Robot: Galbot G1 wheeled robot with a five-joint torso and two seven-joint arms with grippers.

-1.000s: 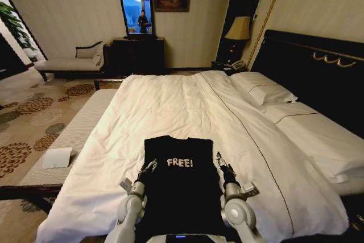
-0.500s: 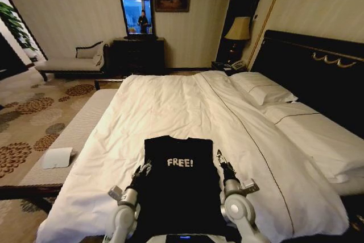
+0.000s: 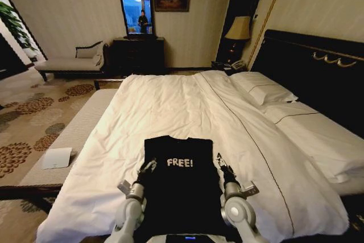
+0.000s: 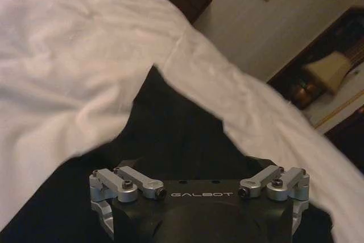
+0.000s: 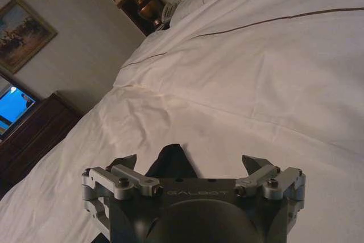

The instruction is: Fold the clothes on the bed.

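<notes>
Lying flat on the bed point(image 3: 170, 106), the black T-shirt point(image 3: 181, 189), end effectors flanking.

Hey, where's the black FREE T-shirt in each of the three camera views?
Head view: the black T-shirt lies low and centre on the white duvet, between the left claw and the right claw.
Left wrist view: dark cloth just beyond the claw.
Right wrist view: a small dark tip between the open fingers.
Shared landmark: the white duvet.
</notes>
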